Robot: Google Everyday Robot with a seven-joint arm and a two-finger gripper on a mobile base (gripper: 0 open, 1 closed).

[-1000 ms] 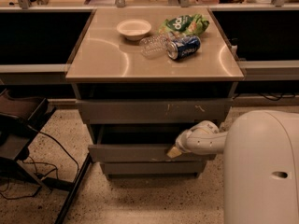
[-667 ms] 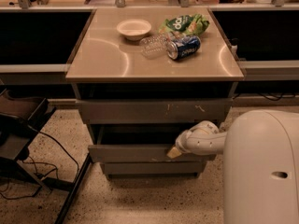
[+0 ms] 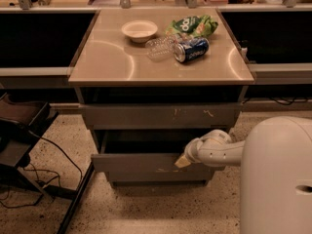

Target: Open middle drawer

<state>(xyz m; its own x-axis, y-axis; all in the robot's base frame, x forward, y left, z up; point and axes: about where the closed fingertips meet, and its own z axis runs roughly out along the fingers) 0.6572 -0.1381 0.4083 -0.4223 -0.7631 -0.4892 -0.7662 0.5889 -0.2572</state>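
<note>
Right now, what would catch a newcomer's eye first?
The robot's gripper sits at the front edge of the middle drawer, which stands partly pulled out. Up on the counter, a blue can lies tipped beside a green snack bag and a bowl.

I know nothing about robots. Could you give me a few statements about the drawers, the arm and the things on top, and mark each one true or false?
1. A blue can lies on its side on the countertop. True.
2. The gripper hangs over the countertop. False: it is low down, at the front of the middle drawer, right of centre.
3. The middle drawer is pulled out from the cabinet. True.
4. The white bowl sits inside the middle drawer. False: it stands on the countertop.
</note>
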